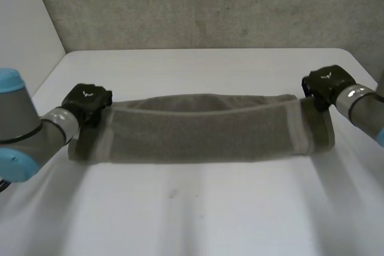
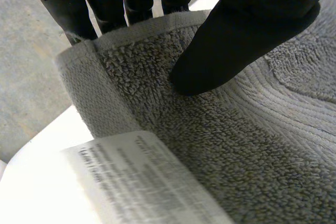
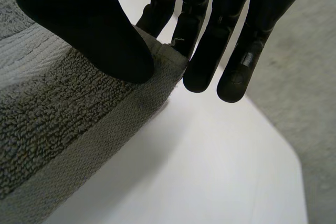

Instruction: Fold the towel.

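I count one towel (image 1: 204, 127): grey looped terry with flat woven borders, stretched as a long folded band across the white table (image 1: 192, 220). My left hand (image 1: 89, 101) pinches its left-end corner between thumb and fingers, and my right hand (image 1: 327, 83) pinches the right-end corner the same way.

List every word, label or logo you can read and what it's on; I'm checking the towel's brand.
White label on the towel, near the left hand: printed lines, too blurred to read.
White emblem on the back of the right hand and the left: no letters.
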`<state>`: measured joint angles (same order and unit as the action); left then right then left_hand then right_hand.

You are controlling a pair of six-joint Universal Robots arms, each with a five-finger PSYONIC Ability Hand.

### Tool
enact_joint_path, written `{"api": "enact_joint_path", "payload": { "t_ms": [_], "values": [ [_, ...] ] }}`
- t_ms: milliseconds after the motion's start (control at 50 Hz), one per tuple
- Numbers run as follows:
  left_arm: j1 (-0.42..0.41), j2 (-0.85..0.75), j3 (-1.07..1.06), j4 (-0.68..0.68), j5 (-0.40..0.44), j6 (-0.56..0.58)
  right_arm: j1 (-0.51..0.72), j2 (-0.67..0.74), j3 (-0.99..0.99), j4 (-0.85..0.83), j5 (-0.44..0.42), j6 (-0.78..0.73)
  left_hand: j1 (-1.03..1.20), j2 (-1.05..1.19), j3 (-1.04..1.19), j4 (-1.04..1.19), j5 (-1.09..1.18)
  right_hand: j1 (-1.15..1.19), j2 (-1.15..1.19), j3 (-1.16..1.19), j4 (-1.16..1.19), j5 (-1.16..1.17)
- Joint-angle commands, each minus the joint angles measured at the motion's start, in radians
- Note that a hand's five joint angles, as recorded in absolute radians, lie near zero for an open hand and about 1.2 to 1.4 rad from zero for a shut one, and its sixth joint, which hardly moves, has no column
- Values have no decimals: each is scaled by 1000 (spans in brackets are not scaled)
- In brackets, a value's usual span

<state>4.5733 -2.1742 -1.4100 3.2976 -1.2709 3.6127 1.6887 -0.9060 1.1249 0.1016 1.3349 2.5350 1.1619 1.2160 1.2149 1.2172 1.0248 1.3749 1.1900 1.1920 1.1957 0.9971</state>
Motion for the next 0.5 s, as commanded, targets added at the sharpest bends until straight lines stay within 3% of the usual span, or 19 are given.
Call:
{"api": "enact_joint_path", "payload": {
  "t_ms": [20,160,440,460,480,500],
  "values": [
    [-37,-137,207,-1,-48,-58,25,104,-105,-145,63,39,234,180,181,179,197,21,206,204,201,225],
    [-57,-268,394,-3,-107,-58,36,202,-214,-236,79,41,234,180,181,179,197,21,206,204,201,225],
    [-65,-438,603,-9,-163,-58,46,394,-447,-229,95,36,234,180,181,179,197,21,206,204,201,225],
    [-68,-446,603,-9,-160,-58,49,410,-464,-226,95,34,-277,-331,-330,-332,-314,-169,15,13,10,34],
    [-76,-450,602,-9,-165,-57,55,421,-468,-227,95,34,-962,-1016,-1015,-1017,-999,-1119,-934,-936,-940,-916],
    [-76,-450,602,-9,-165,-57,55,421,-468,-227,95,34,-969,-1023,-1022,-1024,-1006,-1128,-943,-945,-949,-925]
  ]
}}
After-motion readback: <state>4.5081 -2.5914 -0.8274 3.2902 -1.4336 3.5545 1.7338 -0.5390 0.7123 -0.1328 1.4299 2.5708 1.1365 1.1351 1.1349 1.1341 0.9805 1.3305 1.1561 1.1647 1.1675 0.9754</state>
